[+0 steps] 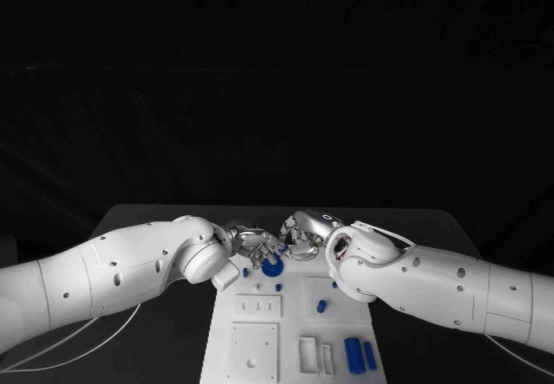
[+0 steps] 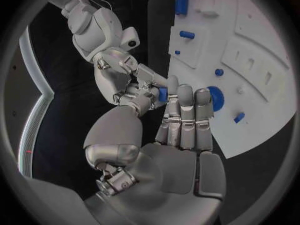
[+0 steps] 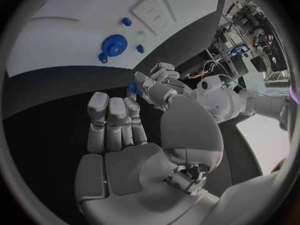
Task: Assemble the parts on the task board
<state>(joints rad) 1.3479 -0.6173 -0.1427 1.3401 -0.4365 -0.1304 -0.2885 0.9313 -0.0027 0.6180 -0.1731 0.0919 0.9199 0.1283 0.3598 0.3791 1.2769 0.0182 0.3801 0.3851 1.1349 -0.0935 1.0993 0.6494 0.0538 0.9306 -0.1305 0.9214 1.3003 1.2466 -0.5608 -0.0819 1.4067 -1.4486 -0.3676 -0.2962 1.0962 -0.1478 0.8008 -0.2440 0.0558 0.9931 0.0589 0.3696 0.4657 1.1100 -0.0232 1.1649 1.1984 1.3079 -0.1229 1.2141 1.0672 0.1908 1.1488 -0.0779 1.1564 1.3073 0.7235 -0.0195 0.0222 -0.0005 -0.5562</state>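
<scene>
The right hand pinches a small blue part [image 3: 133,87] in its fingertips, just past the far end of the white board [image 1: 347,308]. The left hand hovers close beside it, fingers apart and holding nothing, probably ready to receive the part. A blue gear [image 1: 272,268] sits on the board's far end, below both hands. More blue pieces [image 1: 355,354] lie at the board's near end.

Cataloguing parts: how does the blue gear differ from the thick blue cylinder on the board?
The gear is a flat toothed disc; the cylinder is a smooth rod lying on its side. The gear sits at the task board's far end, the cylinder at its near end. Both are blue.
</scene>
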